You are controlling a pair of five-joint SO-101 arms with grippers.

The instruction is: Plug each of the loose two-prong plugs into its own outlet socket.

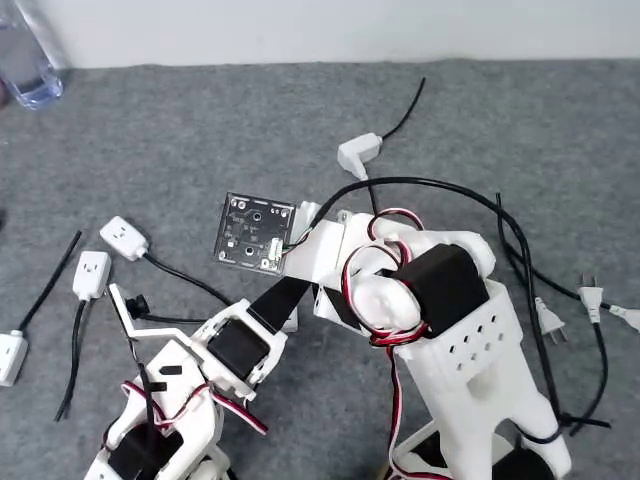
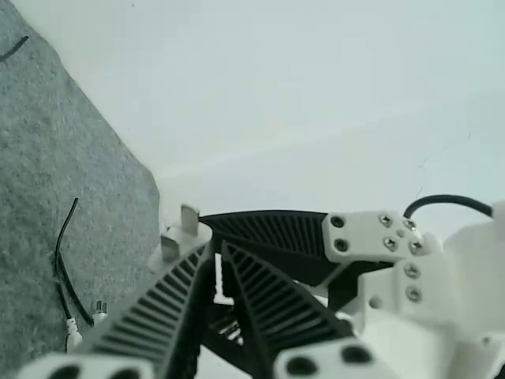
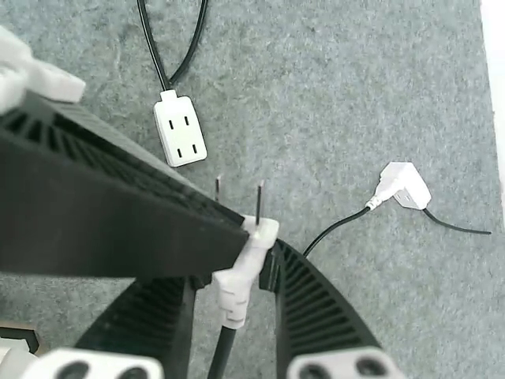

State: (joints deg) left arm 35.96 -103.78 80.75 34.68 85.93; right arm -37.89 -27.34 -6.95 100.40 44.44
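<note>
Over the table's (image 1: 300, 110) middle the right gripper (image 3: 235, 264) clasps one unseated plug (image 3: 246, 241); whether the left gripper (image 2: 215, 251) grips, I cannot tell; left-edge sockets (image 1: 124, 237) sit empty, three plugs (image 1: 590, 296) lie loose.

Arms (image 1: 440, 330): two.
Outlet sockets (image 1: 91, 274): four white, three grouped together.
White cord-end block (image 1: 359, 153): one, apart.
Two-prong plugs (image 1: 590, 297): three loose, and there's a fourth, the held plug (image 3: 246, 257).
Plastic bottle (image 1: 25, 60): one.

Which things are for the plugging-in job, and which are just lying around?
For the job: held two-prong plug; three loose plugs; four outlet sockets; another white corded piece, probably a socket.
Just lying about: clear bottle.
</note>
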